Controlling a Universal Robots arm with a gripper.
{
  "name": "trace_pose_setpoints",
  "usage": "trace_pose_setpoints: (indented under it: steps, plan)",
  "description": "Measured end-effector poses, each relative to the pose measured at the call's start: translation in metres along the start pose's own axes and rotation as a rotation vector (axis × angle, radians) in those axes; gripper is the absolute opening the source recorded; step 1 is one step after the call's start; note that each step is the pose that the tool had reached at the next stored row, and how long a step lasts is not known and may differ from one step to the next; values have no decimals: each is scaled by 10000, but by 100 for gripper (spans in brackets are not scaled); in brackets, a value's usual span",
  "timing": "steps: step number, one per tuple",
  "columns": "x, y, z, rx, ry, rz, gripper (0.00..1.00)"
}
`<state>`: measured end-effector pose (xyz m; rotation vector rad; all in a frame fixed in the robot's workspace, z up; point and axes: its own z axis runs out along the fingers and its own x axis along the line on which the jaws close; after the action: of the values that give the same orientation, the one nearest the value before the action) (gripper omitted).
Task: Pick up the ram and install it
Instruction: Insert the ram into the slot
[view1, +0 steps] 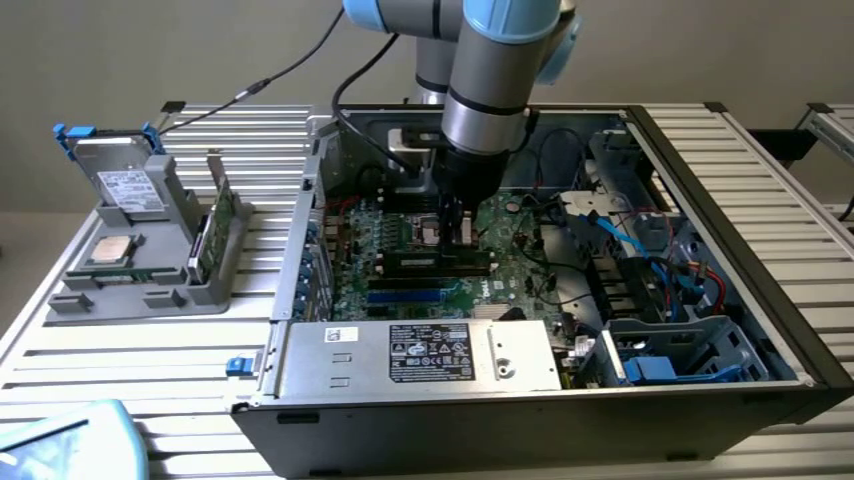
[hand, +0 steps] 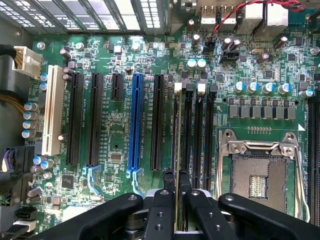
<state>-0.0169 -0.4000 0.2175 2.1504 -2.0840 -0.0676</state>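
Fig. 1. My arm reaches down into the open computer case (view1: 534, 425), which lies on the slatted worktop (view1: 134, 370). The pincer (view1: 461, 228) hangs just above the motherboard (view1: 521, 240). In the wrist view the pincer (hand: 177, 202) is closed on the ram (hand: 177, 135), one finger (hand: 164, 205) pressing each flat face. The ram is seen edge-on as a thin pale line. It runs in line with the memory slots (hand: 188, 130), over the one farthest from the processor socket (hand: 257, 175), whose metal frame is unlatched. I cannot tell whether the ram is touching that slot or is just above it. A blue expansion slot (hand: 135, 120) runs parallel nearby.
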Motion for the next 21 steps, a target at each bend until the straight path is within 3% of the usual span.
trace_pose_setpoints:
  steps: [9,12,14,16,17,18,21]
  plan:
    - [0,-1,7,-1,13,2,14]
    - [0,-1,7,0,13,2,22]
    - [0,-1,7,-1,13,2,34]
    - [-1,0,2,-1,12,0,40]
    - [-1,2,-15,0,11,2,40]
    - [0,6,-41,-1,11,2,46]
    - [5,15,-106,-1,12,2,46]
